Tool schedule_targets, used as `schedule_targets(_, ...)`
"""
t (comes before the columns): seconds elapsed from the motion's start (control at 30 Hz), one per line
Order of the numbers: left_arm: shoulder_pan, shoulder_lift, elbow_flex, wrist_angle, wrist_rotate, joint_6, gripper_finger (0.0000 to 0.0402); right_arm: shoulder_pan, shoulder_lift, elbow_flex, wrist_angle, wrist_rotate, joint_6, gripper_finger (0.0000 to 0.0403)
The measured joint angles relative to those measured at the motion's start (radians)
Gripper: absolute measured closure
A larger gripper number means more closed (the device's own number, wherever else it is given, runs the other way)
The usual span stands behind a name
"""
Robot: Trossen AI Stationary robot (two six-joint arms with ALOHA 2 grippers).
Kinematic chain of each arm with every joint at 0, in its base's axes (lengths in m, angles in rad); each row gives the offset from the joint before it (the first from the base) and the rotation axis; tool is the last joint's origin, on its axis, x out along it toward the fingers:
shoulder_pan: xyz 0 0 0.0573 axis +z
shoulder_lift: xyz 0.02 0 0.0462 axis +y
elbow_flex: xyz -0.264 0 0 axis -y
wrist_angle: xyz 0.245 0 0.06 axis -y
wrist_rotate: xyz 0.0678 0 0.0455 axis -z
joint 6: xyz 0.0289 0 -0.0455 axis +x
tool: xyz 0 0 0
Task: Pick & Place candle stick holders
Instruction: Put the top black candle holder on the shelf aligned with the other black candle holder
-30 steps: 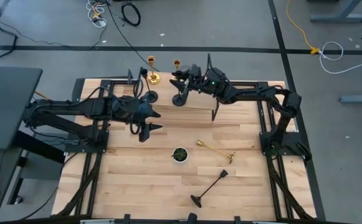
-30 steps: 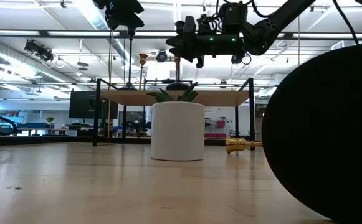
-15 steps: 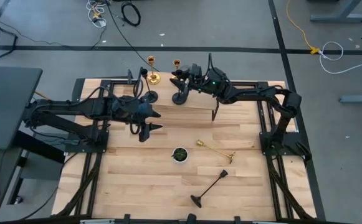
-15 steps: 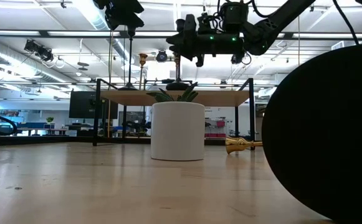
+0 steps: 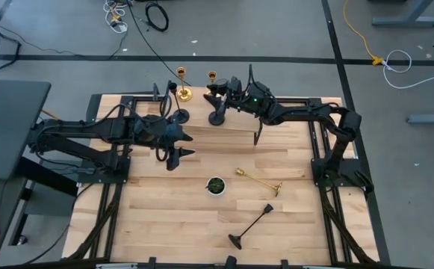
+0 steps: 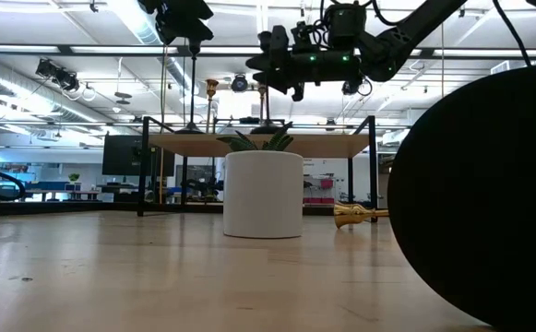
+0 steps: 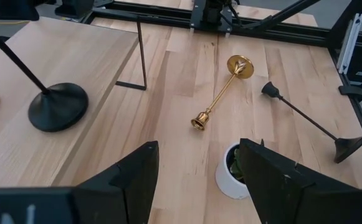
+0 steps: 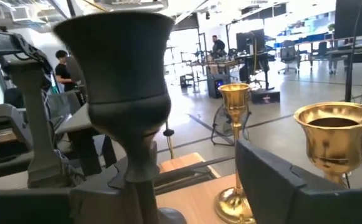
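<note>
Several candle stick holders stand on a raised wooden shelf at the far side. They include a gold one, a second gold one, a black one and a black one by my right gripper. My right gripper is open, with its fingers on either side of that holder's stem, below the cup, touching nothing. A gold holder and a black holder lie on their sides on the table. My left gripper is open and empty above the table's middle left.
A small white bowl with green contents stands mid-table, under my left gripper in its wrist view. The shelf's thin black leg stands behind it. The lying black holder's round base fills the low view's right. People show in the room beyond.
My right gripper has shifted a little toward the table's right edge. The black holder between its fingers stays upright on the shelf.
</note>
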Motion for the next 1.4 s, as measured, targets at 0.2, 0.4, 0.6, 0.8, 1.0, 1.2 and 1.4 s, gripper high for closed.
schedule_targets(0.2, 0.0, 0.0, 0.0, 0.0, 0.0, 0.0, 0.0179, 0.002, 0.0, 0.0, 0.001, 0.009, 0.0, 0.016)
schedule_targets(0.4, 0.0, 0.0, 0.0, 0.0, 0.0, 0.0, 0.0179, 0.003, 0.0, 0.0, -0.013, 0.008, -0.012, 0.0146)
schedule_targets(0.6, 0.0, 0.0, 0.0, 0.0, 0.0, 0.0, 0.0179, 0.003, 0.0, 0.0, -0.016, 0.008, -0.014, 0.0129)
schedule_targets(0.8, 0.0, 0.0, 0.0, 0.0, 0.0, -0.001, 0.0179, 0.003, 0.0, 0.0, -0.027, 0.032, -0.025, 0.0127)
schedule_targets(1.0, 0.0, 0.0, 0.0, 0.0, 0.0, 0.0, 0.0179, 0.004, 0.0, 0.0, -0.03, 0.087, -0.038, 0.0132)
schedule_targets(1.2, 0.0, 0.0, 0.0, 0.0, 0.0, -0.001, 0.0179, 0.01, 0.0, 0.0, -0.005, 0.076, -0.025, 0.0124)
schedule_targets(1.4, 0.0, 0.0, 0.0, -0.001, 0.0, 0.0, 0.0179, 0.027, 0.0, 0.0, -0.004, 0.075, -0.036, 0.0119)
